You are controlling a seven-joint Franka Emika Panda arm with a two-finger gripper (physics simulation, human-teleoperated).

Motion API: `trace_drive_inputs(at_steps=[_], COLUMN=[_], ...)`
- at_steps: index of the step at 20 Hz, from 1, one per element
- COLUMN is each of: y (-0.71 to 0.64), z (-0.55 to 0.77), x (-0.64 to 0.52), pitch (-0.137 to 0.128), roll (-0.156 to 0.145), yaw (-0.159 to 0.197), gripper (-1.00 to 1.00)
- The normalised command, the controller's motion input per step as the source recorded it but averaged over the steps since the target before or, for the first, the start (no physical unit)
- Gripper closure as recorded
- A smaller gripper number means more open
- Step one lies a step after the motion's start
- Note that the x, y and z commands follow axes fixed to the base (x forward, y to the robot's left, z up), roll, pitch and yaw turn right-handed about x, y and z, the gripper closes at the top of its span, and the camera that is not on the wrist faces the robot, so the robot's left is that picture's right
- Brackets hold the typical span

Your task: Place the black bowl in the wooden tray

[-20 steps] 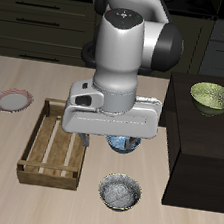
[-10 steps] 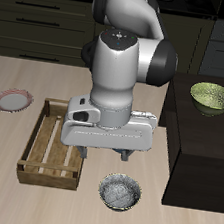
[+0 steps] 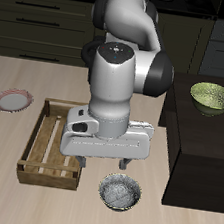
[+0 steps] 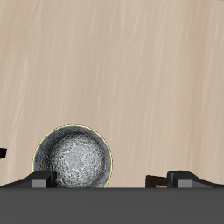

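The black bowl [image 3: 121, 193] stands upright on the table near its front edge, with a thin yellowish rim and a grey speckled inside. It also shows in the wrist view [image 4: 73, 157]. The wooden tray [image 3: 40, 146] lies beside it, partly hidden by the arm. My gripper [image 3: 104, 163] hangs open and empty just behind and above the bowl, between the bowl and the tray. In the wrist view the gripper [image 4: 112, 180] has its fingertips [image 4: 184, 178] wide apart, and the bowl sits off-centre near one of them.
A tall black box [image 3: 201, 157] stands beside the bowl, with a yellow-green bowl [image 3: 213, 96] on top. A small pink-rimmed plate [image 3: 13, 99] lies beyond the tray. Dark cabinets stand behind the table.
My gripper has moved toward the table's front edge and lower, closer to the black bowl. The blue-patterned bowl seen under it earlier is now hidden behind the hand.
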Motion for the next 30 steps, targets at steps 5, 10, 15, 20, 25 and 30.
trace_drive_inputs(at_steps=[5,10,15,20,25,30], y=[0.01,0.10,0.06,-0.01,-0.04,0.05], z=[-0.08,-0.39,-0.15,-0.13,-0.14,-0.21], x=[0.08,0.11,0.03,0.05,0.07,0.00], pitch=[0.004,0.047,0.020,0.026,0.024,0.034], roll=[-0.005,0.014,0.012,-0.001,-0.004,0.014], yaw=[0.015,0.059,0.025,0.012,0.015,0.019], gripper=[-1.00,-1.00,-1.00,-1.00,-1.00,-1.00])
